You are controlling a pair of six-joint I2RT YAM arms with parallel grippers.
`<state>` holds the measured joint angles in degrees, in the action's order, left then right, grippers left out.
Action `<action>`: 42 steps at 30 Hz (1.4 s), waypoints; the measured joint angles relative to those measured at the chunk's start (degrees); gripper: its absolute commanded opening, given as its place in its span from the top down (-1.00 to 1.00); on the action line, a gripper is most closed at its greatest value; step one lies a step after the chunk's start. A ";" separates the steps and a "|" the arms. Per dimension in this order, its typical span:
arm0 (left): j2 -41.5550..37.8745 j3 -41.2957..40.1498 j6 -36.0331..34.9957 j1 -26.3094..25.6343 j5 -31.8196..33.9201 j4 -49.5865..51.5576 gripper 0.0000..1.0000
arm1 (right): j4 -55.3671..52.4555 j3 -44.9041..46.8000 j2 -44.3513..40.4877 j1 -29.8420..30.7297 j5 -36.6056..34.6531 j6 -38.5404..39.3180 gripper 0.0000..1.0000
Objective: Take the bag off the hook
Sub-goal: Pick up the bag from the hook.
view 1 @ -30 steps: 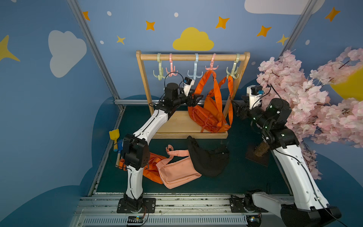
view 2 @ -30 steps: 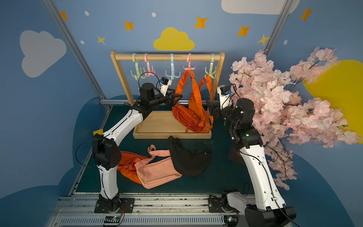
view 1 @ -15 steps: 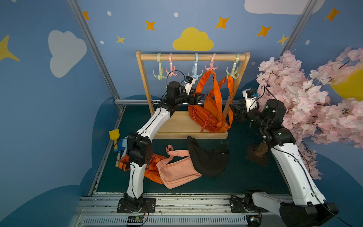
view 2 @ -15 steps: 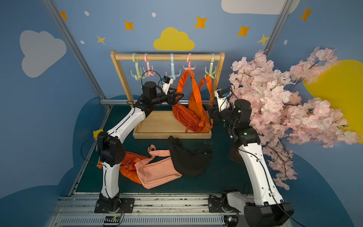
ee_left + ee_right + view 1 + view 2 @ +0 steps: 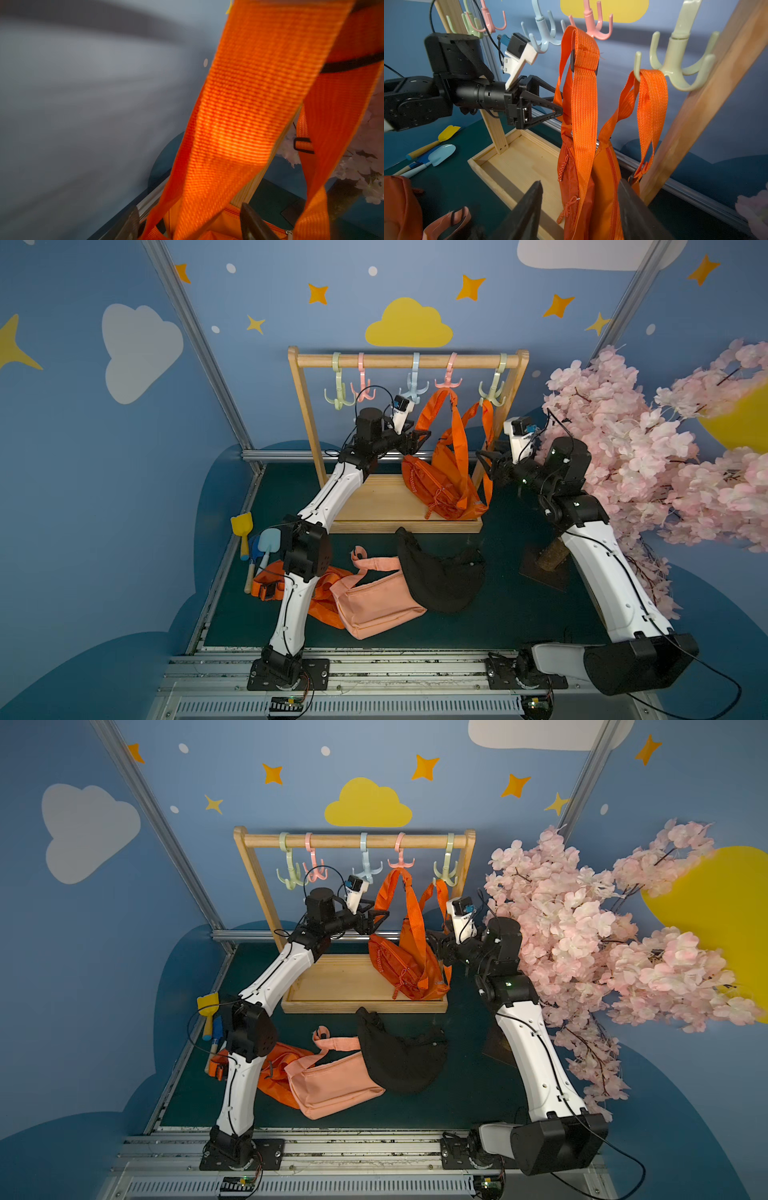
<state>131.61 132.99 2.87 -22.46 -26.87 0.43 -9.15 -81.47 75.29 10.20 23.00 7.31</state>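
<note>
My right wrist view shows the left gripper (image 5: 561, 103), jaws apart, astride the strap (image 5: 584, 93) of the orange bag (image 5: 604, 187); top views leave that unclear; right gripper (image 5: 580, 182) jaws also apart, facing the bag.

On the green mat (image 5: 507, 614) in front of you lie three loose bags. A pink bag (image 5: 376, 605) sits in the middle, a black bag (image 5: 442, 578) overlaps its right end, and an orange bag (image 5: 322, 608) is tucked partly under its left end. At the mat's left edge you'll find a yellow toy shovel (image 5: 241, 526) and a pale blue toy shovel (image 5: 267, 540) side by side, blades toward the back wall. On your right stands a pink blossom tree (image 5: 648, 456), its stubby trunk (image 5: 550, 558) set on a dark base plate (image 5: 534, 568). The blue walls carry a yellow cloud (image 5: 408, 323), a white cloud (image 5: 139, 348) and orange stars (image 5: 470, 286).
</note>
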 measured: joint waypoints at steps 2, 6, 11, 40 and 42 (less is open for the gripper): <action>1.73 1.95 0.11 0.17 -0.76 -0.09 -0.47 | 1.84 0.04 0.33 0.00 0.04 -0.44 -0.15; 3.23 2.58 0.15 0.33 -1.81 -0.50 -0.42 | 5.27 0.04 1.79 0.00 1.07 -1.33 -0.15; 4.87 4.66 0.20 0.33 -2.10 -1.44 -0.31 | 9.77 0.07 5.95 0.00 2.82 -3.48 -0.15; 6.67 6.51 5.35 0.28 -6.80 -5.11 0.93 | 16.61 -1.03 17.73 0.00 9.16 -11.80 0.80; 5.86 4.11 5.73 0.28 -7.30 -5.66 0.93 | 16.63 -1.03 17.73 0.00 9.27 -12.24 1.00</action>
<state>137.47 137.10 8.60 -22.17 -34.17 -5.23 7.49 -82.50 93.01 10.20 32.27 -4.93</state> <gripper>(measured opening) 0.051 0.053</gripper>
